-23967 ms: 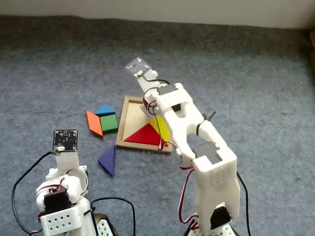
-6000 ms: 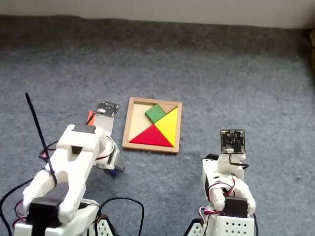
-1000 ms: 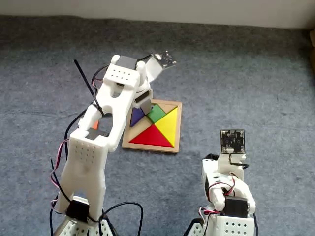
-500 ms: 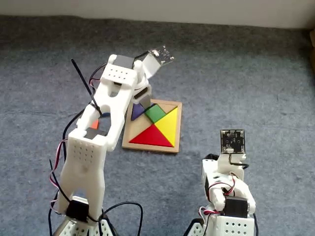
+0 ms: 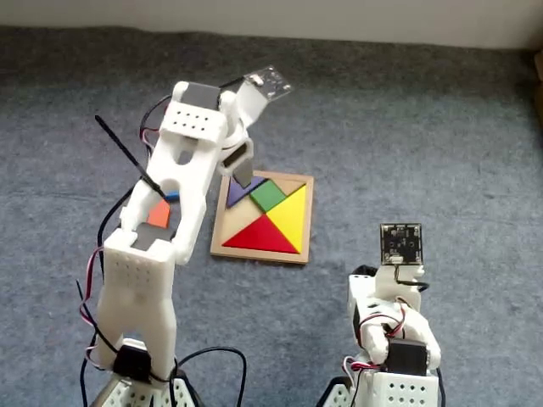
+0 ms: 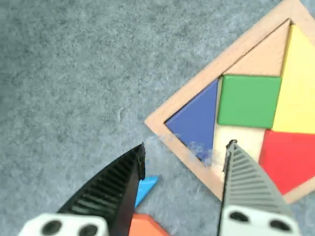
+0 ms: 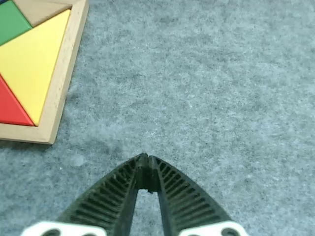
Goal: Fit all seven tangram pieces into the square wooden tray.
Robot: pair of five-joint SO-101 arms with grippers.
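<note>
The square wooden tray [image 5: 221, 248] lies mid-table and holds a dark blue triangle [image 5: 235, 192], a green square [image 5: 269, 196], a yellow triangle [image 5: 292, 216] and a red triangle [image 5: 254, 233]. My left gripper [image 5: 237, 168] hangs open just above the tray's far left corner, holding nothing. In the left wrist view the left gripper [image 6: 186, 146] straddles the tray rim [image 6: 153, 121] beside the dark blue triangle [image 6: 195, 120] and green square [image 6: 248, 100]. My right gripper [image 7: 146, 161] is shut and empty over bare carpet, to the right of the tray [image 7: 64, 93].
An orange piece [image 5: 159, 214] and a light blue piece [image 5: 172, 196] lie on the carpet left of the tray, partly hidden by the left arm. The left wrist view shows the light blue piece [image 6: 145, 187] and the orange piece [image 6: 145, 227] too. The right arm [image 5: 399, 246] sits folded at the front right.
The left gripper has let go of the dark blue triangle, which now lies in the tray, and has moved only slightly toward the far left. The right arm stayed still.
</note>
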